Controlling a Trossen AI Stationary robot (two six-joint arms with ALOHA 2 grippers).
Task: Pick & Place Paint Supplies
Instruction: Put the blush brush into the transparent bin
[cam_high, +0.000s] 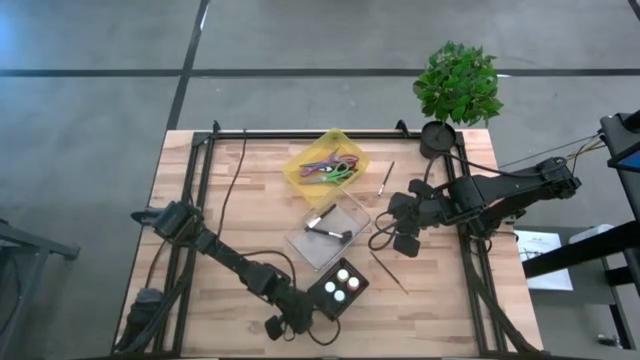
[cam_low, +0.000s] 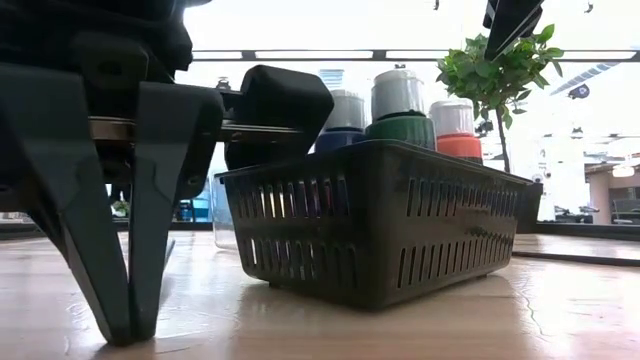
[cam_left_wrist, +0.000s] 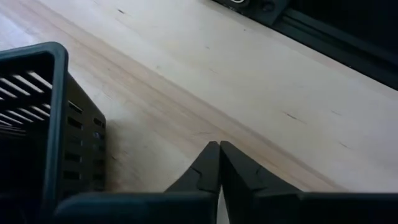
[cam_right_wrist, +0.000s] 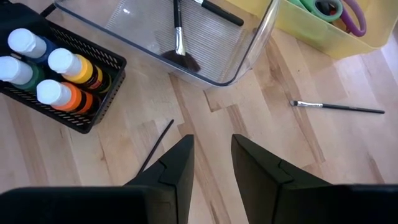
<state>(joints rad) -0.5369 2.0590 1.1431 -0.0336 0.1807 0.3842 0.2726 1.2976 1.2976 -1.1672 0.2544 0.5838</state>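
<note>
Paint bottles with white caps (cam_right_wrist: 53, 74) stand upright in a black slotted basket (cam_high: 322, 300) near the table's front; the low view shows blue, green (cam_low: 400, 110) and orange-red ones. My left gripper (cam_high: 275, 325) is shut, low beside the basket's near-left corner (cam_left_wrist: 37, 124). My right gripper (cam_high: 405, 242) is open and empty above the table, right of a clear tray (cam_high: 352, 215) holding brushes (cam_right_wrist: 180, 31). A thin dark brush (cam_right_wrist: 155, 146) lies on the table just beside its fingers. Another brush (cam_right_wrist: 339, 107) lies farther off. My left gripper's shut fingertips (cam_low: 115, 335) point down at the tabletop beside the basket (cam_low: 380, 230). I cannot tell whether they touch the wood. They stand apart from the basket's wall.
A yellow tray (cam_high: 300, 175) with coloured scissors sits at the back centre. A potted plant (cam_high: 455, 90) stands at the table's far right corner. Cables lie across the table's left half. Bare wood shows at the near right.
</note>
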